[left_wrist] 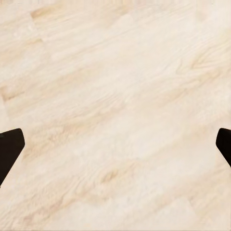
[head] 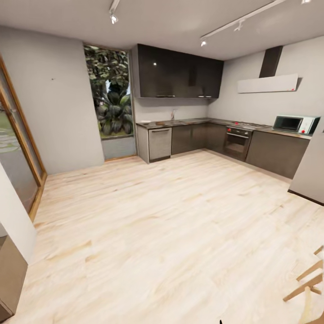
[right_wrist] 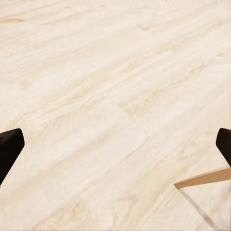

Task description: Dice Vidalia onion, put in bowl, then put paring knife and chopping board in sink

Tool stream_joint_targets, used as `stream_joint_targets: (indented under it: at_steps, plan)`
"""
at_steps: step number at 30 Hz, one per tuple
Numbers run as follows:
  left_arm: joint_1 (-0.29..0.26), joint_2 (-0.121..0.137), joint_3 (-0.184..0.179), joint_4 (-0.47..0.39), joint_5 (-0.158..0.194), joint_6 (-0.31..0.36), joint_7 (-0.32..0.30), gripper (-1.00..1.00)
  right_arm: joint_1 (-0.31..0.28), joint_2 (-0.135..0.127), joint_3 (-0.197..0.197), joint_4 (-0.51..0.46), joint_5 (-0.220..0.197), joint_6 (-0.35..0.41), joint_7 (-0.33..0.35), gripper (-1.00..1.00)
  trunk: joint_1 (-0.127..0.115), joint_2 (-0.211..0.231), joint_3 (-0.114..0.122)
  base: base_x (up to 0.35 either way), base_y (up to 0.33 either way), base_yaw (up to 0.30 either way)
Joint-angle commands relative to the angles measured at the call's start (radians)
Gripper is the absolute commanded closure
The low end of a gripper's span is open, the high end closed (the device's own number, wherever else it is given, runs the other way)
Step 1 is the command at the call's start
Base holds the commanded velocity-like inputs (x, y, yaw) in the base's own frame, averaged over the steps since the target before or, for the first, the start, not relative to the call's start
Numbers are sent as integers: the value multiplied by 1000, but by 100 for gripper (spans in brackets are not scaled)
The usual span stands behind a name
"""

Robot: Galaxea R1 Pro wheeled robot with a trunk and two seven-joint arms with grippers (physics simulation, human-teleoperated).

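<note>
Far across the room, the grey L-shaped countertop [head: 198, 121] runs over dark cabinets along the back and right walls. A thin tap [head: 173, 115] rises from its left stretch, marking where the sink lies. The basin, onion, board, knife and bowl are too small to make out from here. My left gripper [left_wrist: 115, 149] hangs open over bare wooden floor, its black fingertips [left_wrist: 8, 147] wide apart. My right gripper [right_wrist: 115, 149] is open too, above the same floor, with nothing between its fingers [right_wrist: 8, 147].
Light wood floor [head: 162, 225] stretches between me and the kitchen. A dishwasher [head: 159, 143], an oven [head: 237, 141] and a microwave [head: 294, 123] sit along the counter. Wooden chair legs [head: 310, 283] stand close at the lower right, one leg [right_wrist: 204, 178] near my right gripper. A white panel [head: 310, 171] juts in at right.
</note>
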Motion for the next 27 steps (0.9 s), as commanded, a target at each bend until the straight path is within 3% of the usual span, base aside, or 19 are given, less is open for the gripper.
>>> stream_joint_targets:
  at_steps: [1,27]
  plan:
    - [0,0,0,-1,2,-1,0,-100,0,0,0,0,0,-2,-3,-100,1,0,-1,324,0,0]
    - [0,-1,0,9,2,-1,-1,-100,0,0,0,0,0,-3,-3,-100,1,0,-1,324,0,0]
